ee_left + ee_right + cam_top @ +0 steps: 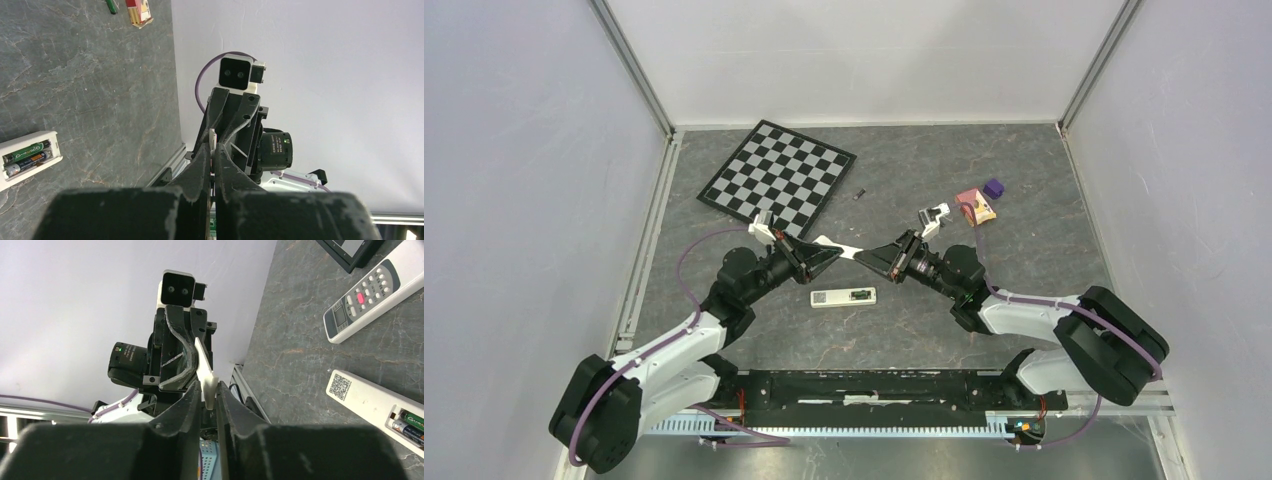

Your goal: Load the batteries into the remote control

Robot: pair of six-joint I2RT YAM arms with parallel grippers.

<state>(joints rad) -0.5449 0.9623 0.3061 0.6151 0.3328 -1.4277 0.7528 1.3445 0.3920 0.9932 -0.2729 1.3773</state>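
The remote control lies face down on the table between the arms, its compartment open. Two batteries lie in it, one green and one dark, also seen in the right wrist view as batteries. Above the remote, my left gripper and right gripper meet tip to tip. Both are shut on a thin white flat piece held between them. The left gripper pinches the white piece edge-on. The right gripper clamps the thicker end of that piece.
A checkerboard lies at the back left. A small dark item sits beside it. A red-yellow packet and a purple block are at the back right. A second remote, buttons up, lies beyond the first.
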